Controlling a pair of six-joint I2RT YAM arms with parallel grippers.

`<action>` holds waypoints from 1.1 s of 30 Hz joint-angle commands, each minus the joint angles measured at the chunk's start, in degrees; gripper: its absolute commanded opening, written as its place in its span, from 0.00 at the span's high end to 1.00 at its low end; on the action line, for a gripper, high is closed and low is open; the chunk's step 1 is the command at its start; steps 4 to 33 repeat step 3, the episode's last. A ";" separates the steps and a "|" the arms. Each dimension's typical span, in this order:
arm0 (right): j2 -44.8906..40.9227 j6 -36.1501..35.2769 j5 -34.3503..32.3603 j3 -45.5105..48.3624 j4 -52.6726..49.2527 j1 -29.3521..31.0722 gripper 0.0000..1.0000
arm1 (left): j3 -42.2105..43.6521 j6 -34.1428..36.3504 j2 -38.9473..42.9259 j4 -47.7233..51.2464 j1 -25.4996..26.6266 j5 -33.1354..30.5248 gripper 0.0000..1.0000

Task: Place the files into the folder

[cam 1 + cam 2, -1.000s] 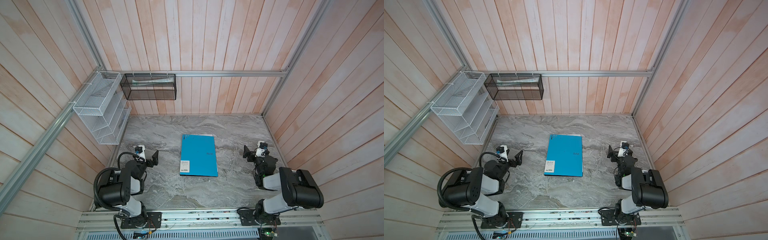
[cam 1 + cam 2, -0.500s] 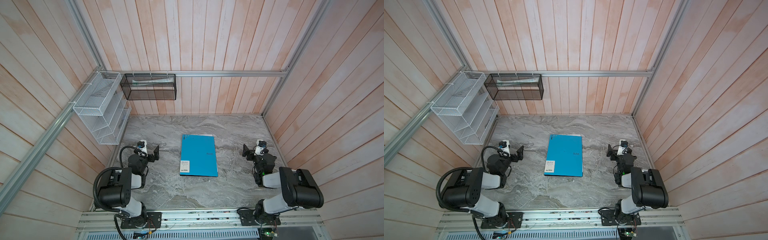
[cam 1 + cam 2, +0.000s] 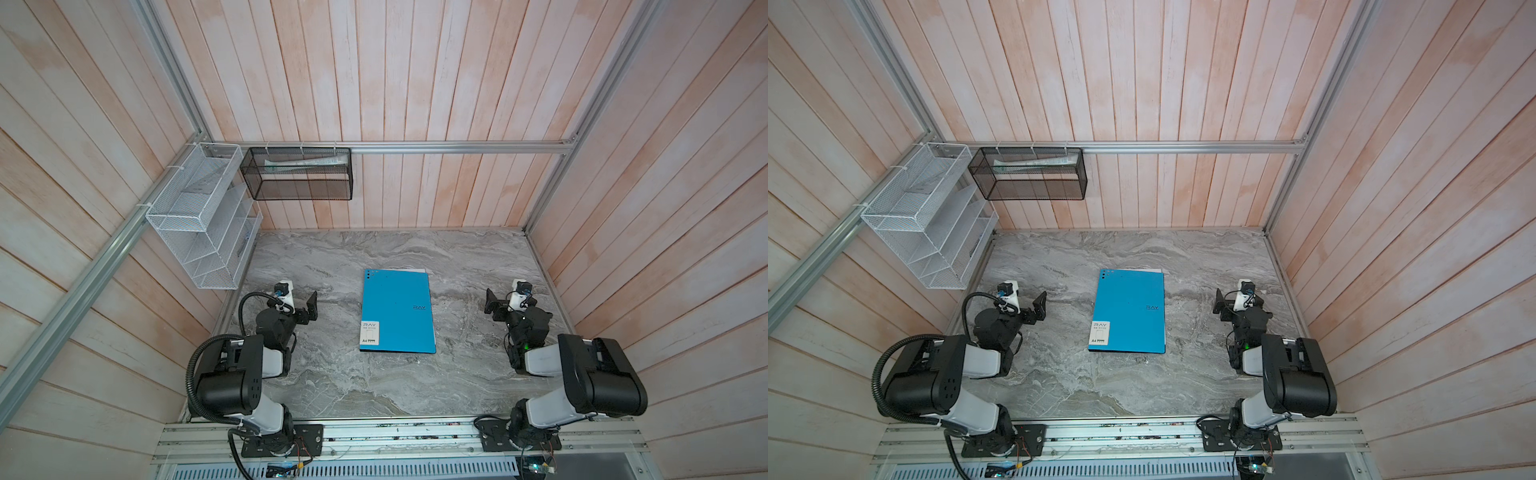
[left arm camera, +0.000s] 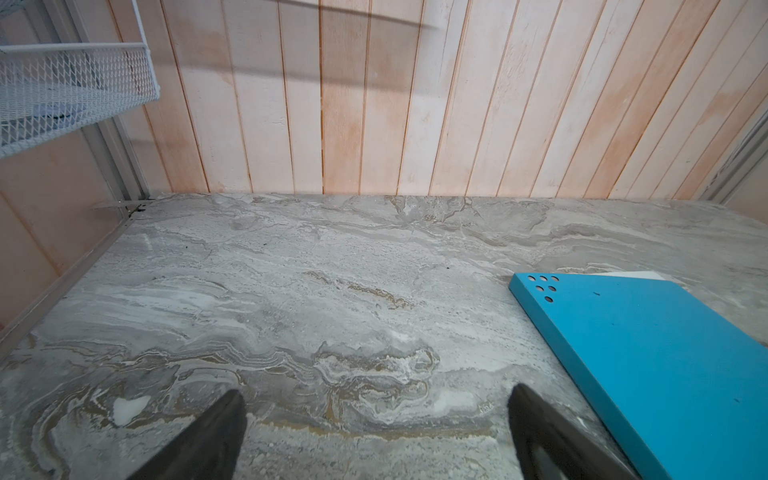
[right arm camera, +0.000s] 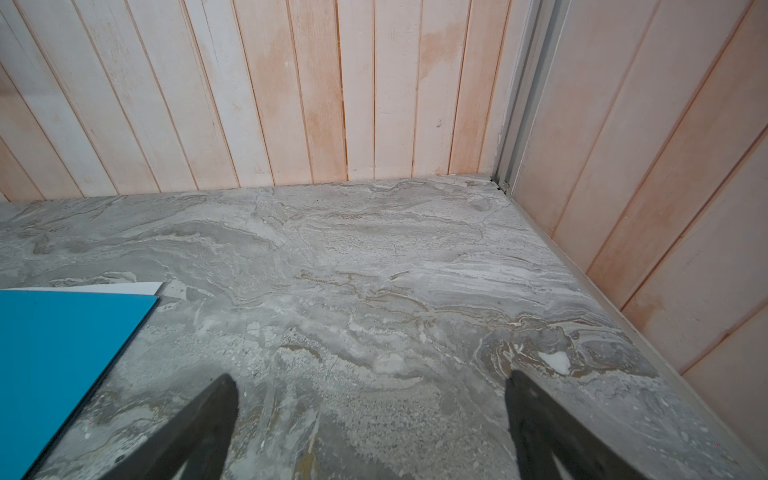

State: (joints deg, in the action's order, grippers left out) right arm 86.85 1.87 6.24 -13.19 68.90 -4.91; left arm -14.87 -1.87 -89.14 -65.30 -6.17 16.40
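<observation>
The blue folder lies closed and flat in the middle of the marble table, its white label sticker at the near left corner; it also shows in the other top view as the folder. A thin white sheet edge sticks out past its far edge, seen too as a white sliver and a white corner; the files are otherwise hidden. My left gripper hovers open to the folder's left, nothing between its fingers. My right gripper is open to its right, empty.
A white wire mesh rack hangs on the left wall above the table's far left corner. A black mesh basket hangs on the back wall with some pale paper lying in it. Wooden walls close in three sides of the table.
The left gripper has shifted a little toward the back wall and the right gripper has edged slightly the same way; both stay open. The folder has not moved.
</observation>
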 commanded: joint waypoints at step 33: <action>0.25 -0.44 -0.96 -1.07 -0.54 0.44 0.02 | -1.01 0.84 0.70 -0.03 0.24 -0.49 0.00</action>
